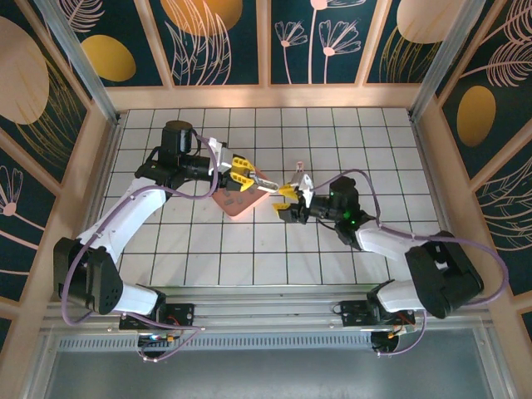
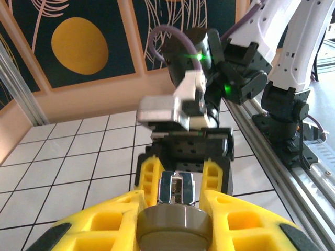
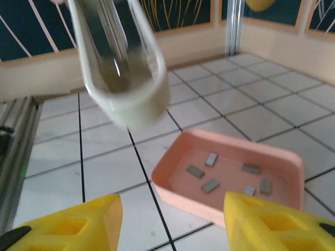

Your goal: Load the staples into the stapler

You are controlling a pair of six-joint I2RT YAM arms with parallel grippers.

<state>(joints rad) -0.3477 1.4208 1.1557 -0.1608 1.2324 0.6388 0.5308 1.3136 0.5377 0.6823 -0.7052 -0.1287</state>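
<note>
Six small grey staples (image 3: 195,170) lie flat and scattered on the floor of a pink tray (image 3: 183,201) (no two touching, each at its own angle). The white-and-metal stapler (image 3: 123,89) hangs blurred in the air beside the tray, its top raised open.

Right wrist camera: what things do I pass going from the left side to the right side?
A yellow finger at the left edge → white stapler → pink tray → yellow finger at the right edge.
</note>
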